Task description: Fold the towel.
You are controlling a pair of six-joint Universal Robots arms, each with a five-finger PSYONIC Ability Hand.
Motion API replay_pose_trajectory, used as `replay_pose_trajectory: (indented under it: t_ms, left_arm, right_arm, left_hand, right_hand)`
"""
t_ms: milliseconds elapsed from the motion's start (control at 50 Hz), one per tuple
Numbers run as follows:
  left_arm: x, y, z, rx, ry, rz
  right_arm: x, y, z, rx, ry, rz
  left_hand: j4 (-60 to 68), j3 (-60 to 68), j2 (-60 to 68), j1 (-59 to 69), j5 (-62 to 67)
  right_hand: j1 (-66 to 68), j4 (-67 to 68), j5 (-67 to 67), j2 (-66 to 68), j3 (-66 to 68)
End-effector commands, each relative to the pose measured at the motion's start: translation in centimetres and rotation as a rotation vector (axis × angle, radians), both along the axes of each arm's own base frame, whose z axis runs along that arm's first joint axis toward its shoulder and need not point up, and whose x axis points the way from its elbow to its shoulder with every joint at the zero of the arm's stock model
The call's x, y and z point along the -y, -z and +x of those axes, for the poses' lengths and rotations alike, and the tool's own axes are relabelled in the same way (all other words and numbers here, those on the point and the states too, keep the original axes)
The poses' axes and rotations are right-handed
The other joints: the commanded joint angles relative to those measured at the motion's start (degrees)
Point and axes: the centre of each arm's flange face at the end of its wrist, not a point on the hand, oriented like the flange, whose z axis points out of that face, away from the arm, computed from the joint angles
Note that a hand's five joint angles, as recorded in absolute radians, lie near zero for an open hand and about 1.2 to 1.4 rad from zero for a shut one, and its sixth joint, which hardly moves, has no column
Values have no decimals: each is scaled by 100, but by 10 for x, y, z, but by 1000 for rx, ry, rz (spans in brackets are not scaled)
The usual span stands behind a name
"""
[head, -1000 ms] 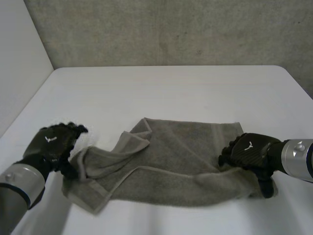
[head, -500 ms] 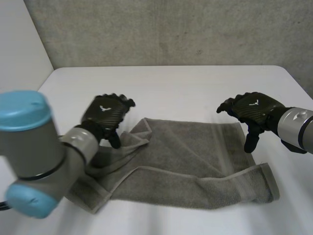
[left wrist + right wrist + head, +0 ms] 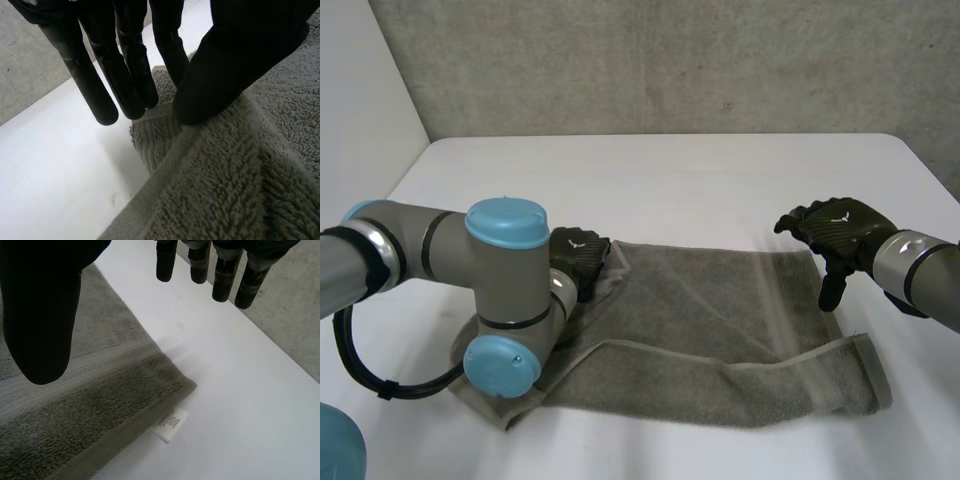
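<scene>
A grey towel [image 3: 700,320] lies spread on the white table [image 3: 680,180], its left part rumpled and folded over. My left hand [image 3: 576,254] is at the towel's far left corner. In the left wrist view its thumb [image 3: 225,60] presses the hem of the towel [image 3: 225,175] against the straight fingers [image 3: 125,75], pinching the edge. My right hand [image 3: 835,230] hovers open just above the far right corner. There the fingers [image 3: 200,260] and thumb [image 3: 45,305] stand apart over the towel [image 3: 75,405], touching nothing.
My left arm [image 3: 500,290] reaches across the towel's left end and hides part of it. A white label [image 3: 170,424] sticks out at the towel's corner below the right hand. Bare table [image 3: 240,390] lies beyond the towel, with a concrete wall [image 3: 670,60] behind.
The left hand swung from the towel's near left end to its far left corner and closed on the hem. The right hand rose from the near right edge to the far right corner.
</scene>
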Motion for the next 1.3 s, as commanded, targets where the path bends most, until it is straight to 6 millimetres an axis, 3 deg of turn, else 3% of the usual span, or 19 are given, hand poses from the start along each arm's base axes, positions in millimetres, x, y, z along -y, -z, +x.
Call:
replay_pose_trajectory:
  t_ms: [20, 200, 240, 260, 280, 380, 520, 720, 800, 880, 920, 940, 960, 1160, 1200, 1260, 1300]
  left_arm:
    - [-8, -2, 6, 27, 2, 33]
    - [-15, -33, 13, -1, 3, -3]
    - [-15, -36, 13, -6, 6, -11]
    - [-16, -39, 13, -9, 8, -15]
    - [-17, -40, 13, -6, 10, -13]
    - [-22, -39, 10, -4, 22, -9]
    - [-33, -32, 0, 4, 57, 0]
    - [-22, -7, -8, 23, 53, 24]
    - [-17, 1, -11, 27, 52, 29]
    - [-13, 0, -12, 19, 47, 16]
    - [-9, -4, -12, 6, 40, -3]
    - [-9, -4, -12, 6, 40, -3]
    - [-6, -8, -11, -4, 29, -20]
    - [1, -66, 15, -13, -31, -156]
    - [-5, -88, 23, 1, -27, -208]
    - [-10, -98, 27, 2, -26, -231]
    - [-21, -118, 32, -12, -14, -271]
  right_arm:
    - [9, 4, 2, -2, 4, -5]
    - [10, 7, 2, -5, 3, 0]
    - [10, 7, 2, -5, 3, 0]
    - [10, 7, 1, -5, 4, 1]
    - [10, 7, 1, -5, 4, 1]
    - [10, 7, 1, -6, 4, 0]
    - [9, 9, 1, -9, 3, 6]
    - [8, 13, 1, -12, 1, 19]
    - [8, 16, 1, -13, 1, 28]
    - [10, 15, 1, -12, 1, 22]
    - [11, 14, 1, -12, 0, 17]
    - [11, 14, 2, -12, 0, 17]
    - [12, 14, 2, -12, 0, 14]
    - [23, 5, 4, 0, 7, -25]
    - [25, 1, 11, 12, -7, -41]
    - [25, -1, 18, 27, -17, -45]
    - [28, -5, 27, 75, -29, -45]
  left_hand:
    - [1969, 1969, 1951, 1959, 1974]
    - [1969, 1969, 1951, 1959, 1974]
    - [1416, 1416, 1399, 1406, 1421]
    - [-1398, -1398, -1416, -1408, -1393]
    - [-3358, -3358, -3376, -3368, -3353]
    - [-3496, -3496, -3513, -3505, -3491]
    - [-3462, -3462, -3480, -3472, -3457]
    - [-2907, -2907, -2925, -2917, -2902]
    - [-1349, -1349, -1367, -1359, -1344]
    - [37, 37, 19, 27, 42]
    - [1509, 1509, 1492, 1499, 1514]
    - [1517, 1517, 1499, 1507, 1522]
    - [1964, 1964, 1947, 1955, 1970]
    - [1969, 1969, 1951, 1959, 1974]
    - [1969, 1969, 1951, 1959, 1974]
    - [1969, 1969, 1951, 1959, 1974]
    - [1969, 1969, 1951, 1959, 1974]
  right_hand:
    - [-37, 5, -174, 23, 46]
    - [-37, 5, -174, 23, 46]
    - [-37, 5, -174, 23, 46]
    - [-37, 5, -174, 23, 46]
    - [-37, 5, -174, 23, 46]
    - [-37, 5, -174, 23, 46]
    - [-37, 5, -174, 23, 46]
    - [-37, 5, -174, 23, 46]
    - [-37, 5, -174, 23, 46]
    - [-37, 5, -174, 23, 46]
    - [-37, 5, -174, 23, 46]
    - [-37, 5, -174, 23, 46]
    - [-37, 5, -174, 23, 46]
    - [-37, 5, -174, 23, 46]
    - [-37, 5, -174, 23, 46]
    - [-37, 5, -174, 23, 46]
    - [-37, 5, -174, 23, 46]
